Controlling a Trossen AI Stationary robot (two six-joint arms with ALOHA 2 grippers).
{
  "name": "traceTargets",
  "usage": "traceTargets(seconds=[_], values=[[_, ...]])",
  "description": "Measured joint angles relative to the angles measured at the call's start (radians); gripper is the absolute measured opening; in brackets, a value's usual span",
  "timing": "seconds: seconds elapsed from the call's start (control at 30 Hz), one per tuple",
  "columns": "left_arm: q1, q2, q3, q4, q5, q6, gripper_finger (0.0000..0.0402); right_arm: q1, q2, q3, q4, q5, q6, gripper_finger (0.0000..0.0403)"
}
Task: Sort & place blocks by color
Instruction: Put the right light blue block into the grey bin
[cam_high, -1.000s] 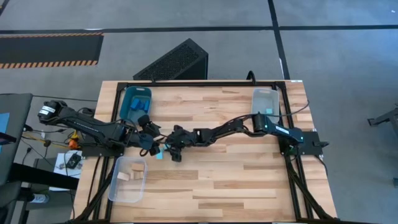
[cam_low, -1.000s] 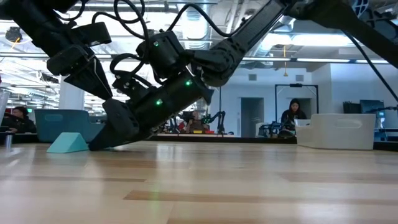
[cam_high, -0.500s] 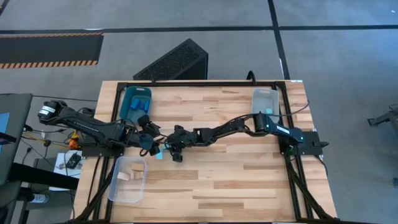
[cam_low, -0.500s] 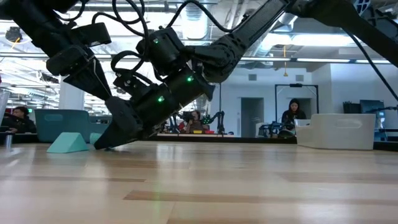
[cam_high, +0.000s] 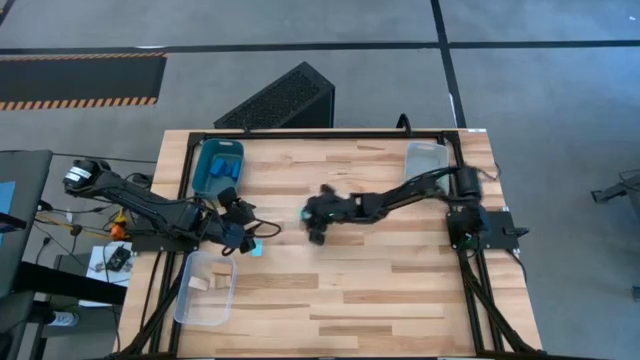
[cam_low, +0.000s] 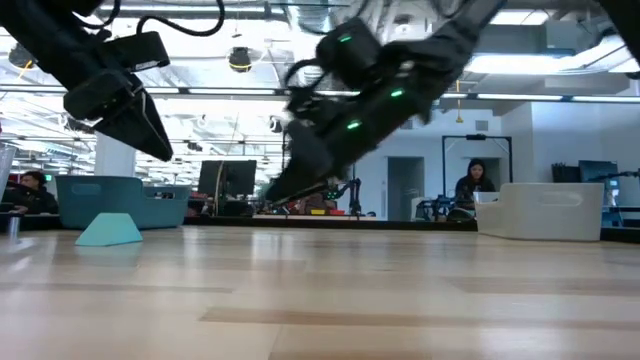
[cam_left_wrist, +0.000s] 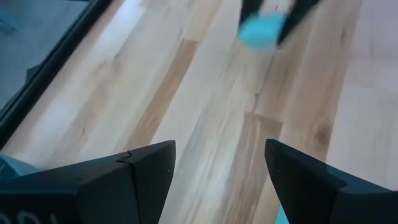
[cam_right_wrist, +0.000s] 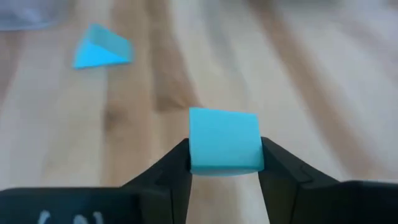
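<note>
Between right hand (cam_right_wrist: 225, 171) fingers: turquoise block (cam_right_wrist: 224, 140).

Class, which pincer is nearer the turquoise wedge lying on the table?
Left. The left pincer hovers open right beside the wedge; the right pincer, gripping a turquoise cube, is farther away.

Right gripper (cam_low: 300, 175) motion-blurred in the low view, its turquoise block (cam_right_wrist: 224, 141) seemingly hidden there.

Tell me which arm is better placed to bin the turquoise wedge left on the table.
Left, probably. The left gripper hovers open beside the wedge, while the right gripper already holds a turquoise cube.
</note>
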Motion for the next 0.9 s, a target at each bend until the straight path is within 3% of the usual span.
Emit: traceTargets(seconds=[0.17,0.4,0.57,0.8,0.9], values=[[-0.005,0.016,0.0,0.082,-0.039,0.037,0.0238,-0.003,-0.2,-0.191,-0.06,0.17,0.065,0.0165],[-0.005,0.09,0.0,0.258,-0.039,0.161,0.0238,-0.004,-0.482,-0.345,-0.334,0.34,0.201,0.0164],[-0.005,0.166,-0.001,0.316,-0.036,0.191,0.0238,-0.027,-0.673,-0.399,-0.592,0.503,0.297,0.0165],[-0.002,0.249,-0.002,0.381,-0.042,0.229,0.0238,-0.165,-0.816,-0.401,-1.068,0.577,0.497,0.0164],[-0.002,0.259,-0.002,0.388,-0.042,0.236,0.0238,-0.255,-0.824,-0.401,-1.181,0.595,0.553,0.0164]])
